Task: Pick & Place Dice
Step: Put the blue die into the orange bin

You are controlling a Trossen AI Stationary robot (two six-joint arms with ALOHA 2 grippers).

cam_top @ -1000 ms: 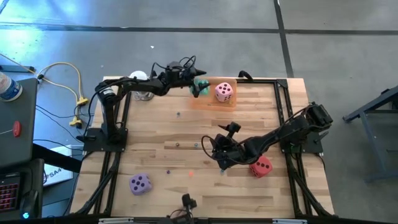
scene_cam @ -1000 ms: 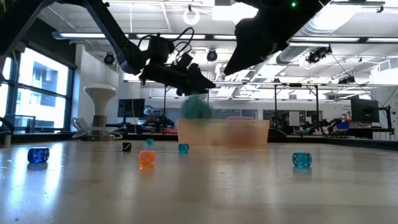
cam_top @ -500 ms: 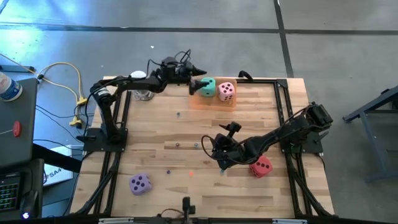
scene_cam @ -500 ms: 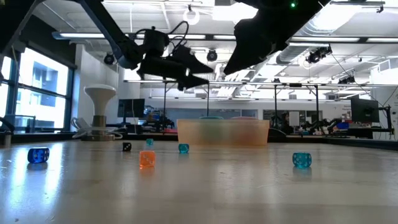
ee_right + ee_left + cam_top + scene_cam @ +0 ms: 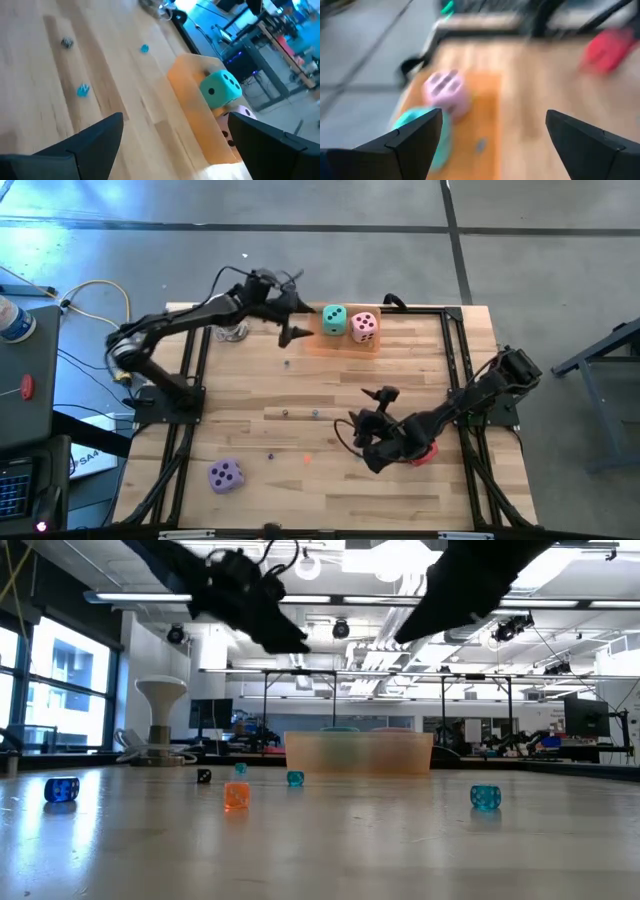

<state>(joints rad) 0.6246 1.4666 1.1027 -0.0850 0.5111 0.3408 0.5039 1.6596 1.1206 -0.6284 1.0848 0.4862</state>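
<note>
Bright overhead ceiling lights [image 5: 305,562] in the low view, arms dark silhouettes against them, left wrist view smeared with blur — glare upper left of the high view.

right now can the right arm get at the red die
Probably yes. The right gripper hangs open well above and off to the left of the red die, which sits partly under that arm. Nothing else lies between them, though the arm itself covers most of the die from above.

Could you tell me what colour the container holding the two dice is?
Translucent orange container, clearest in the right wrist view.
</note>
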